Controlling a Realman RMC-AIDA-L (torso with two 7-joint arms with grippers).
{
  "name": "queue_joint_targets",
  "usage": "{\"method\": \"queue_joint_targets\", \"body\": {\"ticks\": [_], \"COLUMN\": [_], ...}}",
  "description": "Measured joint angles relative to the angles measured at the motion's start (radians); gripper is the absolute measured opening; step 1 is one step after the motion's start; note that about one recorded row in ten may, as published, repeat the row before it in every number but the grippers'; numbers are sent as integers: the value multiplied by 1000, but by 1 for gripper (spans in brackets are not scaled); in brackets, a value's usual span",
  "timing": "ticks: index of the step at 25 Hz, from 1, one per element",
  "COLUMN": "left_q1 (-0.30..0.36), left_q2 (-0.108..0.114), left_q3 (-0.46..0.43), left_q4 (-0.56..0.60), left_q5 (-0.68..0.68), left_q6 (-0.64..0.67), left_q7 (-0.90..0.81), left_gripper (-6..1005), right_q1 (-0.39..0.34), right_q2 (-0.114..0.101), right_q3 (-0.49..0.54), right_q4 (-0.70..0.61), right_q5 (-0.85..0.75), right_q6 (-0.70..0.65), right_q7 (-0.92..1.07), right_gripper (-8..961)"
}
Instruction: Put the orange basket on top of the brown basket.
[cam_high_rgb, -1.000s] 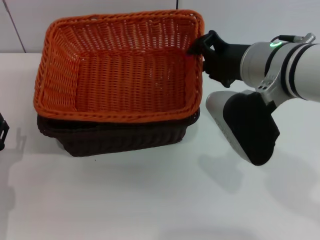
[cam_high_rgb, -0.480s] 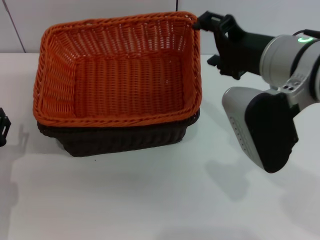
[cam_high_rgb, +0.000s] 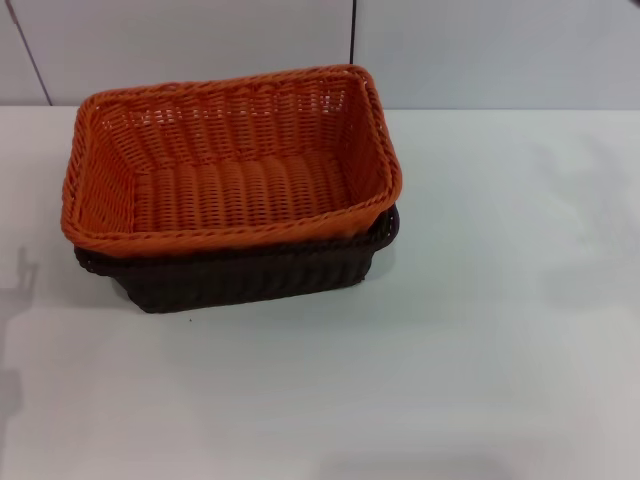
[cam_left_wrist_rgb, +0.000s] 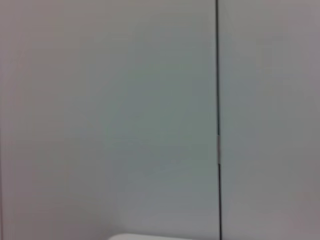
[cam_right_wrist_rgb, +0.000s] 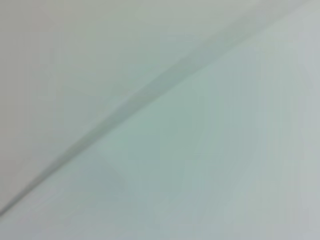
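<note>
You are looking at the orange basket (cam_high_rgb: 232, 165) sitting nested on top of the brown basket (cam_high_rgb: 245, 272), the pair standing on the white table (cam_high_rgb: 460, 340) toward ten o'clock from the middle of the head view. The orange one is tilted: its edge at three o'clock rides higher than its edge at nine o'clock, and its rim overhangs the brown rim on the nine o'clock side. At four o'clock the brown rim shows just beyond the orange corner. Only the front wall and the right-hand corner of the brown basket are visible below the orange weave; the rest is covered.

You have no clear view of either pincer. Neither the left gripper nor the right gripper appears in the head view, so you cannot place the orange basket relative to either of them, and you cannot tell whether either pincer is wide or narrow, or whether the left one is holding anything; the right one is holding nothing. Nothing touches the baskets.

Your left wrist view shows only a pale wall panel with a dark vertical seam (cam_left_wrist_rgb: 218, 120) and a sliver of white surface at six o'clock. Your right wrist view shows pale surfaces crossed by a blurred diagonal line (cam_right_wrist_rgb: 150, 95).
</note>
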Motion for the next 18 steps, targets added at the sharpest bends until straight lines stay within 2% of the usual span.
{"method": "queue_joint_targets", "body": {"ticks": [1, 2, 5, 6, 7, 9, 11, 18], "left_q1": [0, 0, -6, -11, -14, -18, -21, -25], "left_q2": [0, 1, 1, 1, 1, 1, 1, 2], "left_q3": [-8, -19, -49, -52, -52, -53, -55, -46], "left_q4": [1, 2, 11, 18, 23, 27, 34, 37], "left_q5": [0, -2, -2, 0, 0, 0, 0, 2], "left_q6": [3, 4, 5, 6, 6, 7, 19, 56], "left_q7": [-2, -4, -7, -7, -6, -3, 0, -7], "left_gripper": [785, 785, 785, 785, 785, 785, 785, 785], "right_q1": [-50, -50, -68, -62, -62, -60, -65, -65], "right_q2": [-4, -4, -9, -8, -8, -7, -8, -5], "right_q3": [9, 9, -45, -103, -103, -160, -202, -283], "right_q4": [156, 156, 452, 599, 599, 684, 736, 841], "right_q5": [134, 134, 412, 562, 562, 689, 760, 786], "right_q6": [254, 254, 678, 902, 902, 1059, 1150, 1203], "right_q7": [150, 150, 238, 279, 279, 337, 394, 489], "right_gripper": [791, 791, 791, 791, 791, 791, 791, 791]}}
